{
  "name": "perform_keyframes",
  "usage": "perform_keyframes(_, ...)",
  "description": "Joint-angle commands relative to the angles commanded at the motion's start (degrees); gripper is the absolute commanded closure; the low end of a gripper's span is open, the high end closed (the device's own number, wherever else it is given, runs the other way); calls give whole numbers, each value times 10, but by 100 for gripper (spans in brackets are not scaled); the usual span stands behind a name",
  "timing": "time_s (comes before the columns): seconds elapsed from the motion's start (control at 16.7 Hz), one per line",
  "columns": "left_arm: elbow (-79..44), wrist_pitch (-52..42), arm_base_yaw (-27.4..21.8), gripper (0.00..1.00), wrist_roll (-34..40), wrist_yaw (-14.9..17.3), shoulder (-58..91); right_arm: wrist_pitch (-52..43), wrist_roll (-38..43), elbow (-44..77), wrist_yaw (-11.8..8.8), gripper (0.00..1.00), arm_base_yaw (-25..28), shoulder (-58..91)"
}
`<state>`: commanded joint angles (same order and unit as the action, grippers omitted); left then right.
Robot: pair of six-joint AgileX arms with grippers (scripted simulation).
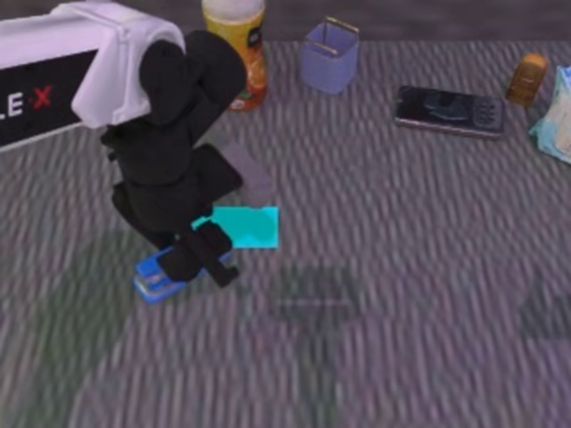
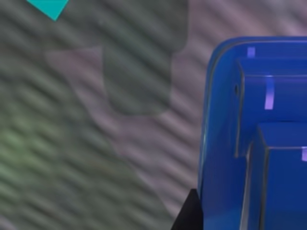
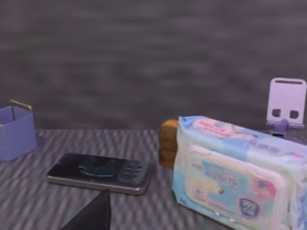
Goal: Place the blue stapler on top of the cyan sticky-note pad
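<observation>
The blue stapler (image 1: 156,276) lies at the table's left, just in front of and left of the cyan sticky-note pad (image 1: 254,226), whose left end is hidden under my arm. My left gripper (image 1: 201,259) reaches down across the stapler and is shut on it. In the left wrist view the stapler (image 2: 254,143) fills one side, one dark fingertip (image 2: 189,213) presses against its flank, and a corner of the pad (image 2: 48,7) shows farther off. My right gripper (image 3: 153,226) is parked off the top view's right edge and stands open, with only one fingertip (image 3: 98,213) showing.
At the back stand an orange bottle (image 1: 236,45) and a lavender cup (image 1: 328,58). A dark phone (image 1: 451,111), a small brown block (image 1: 526,78) and a wipes pack (image 1: 558,116) lie at the back right. A white stand (image 3: 287,105) stands behind the pack.
</observation>
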<state>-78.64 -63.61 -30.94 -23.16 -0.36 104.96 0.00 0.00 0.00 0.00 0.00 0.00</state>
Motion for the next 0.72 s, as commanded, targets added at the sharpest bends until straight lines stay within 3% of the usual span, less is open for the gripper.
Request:
perform_keyframes(0.18,-24,-10,-2,100,35,0,16,0,0,0,0,0,0,0)
perform_keyframes(0.36,-77,-32,-4,100,124,1,51,0,0,0,0,0,0,0)
perform_keyframes(0.72,-219,-100,3,100,448,3,152,0,0,0,0,0,0,0)
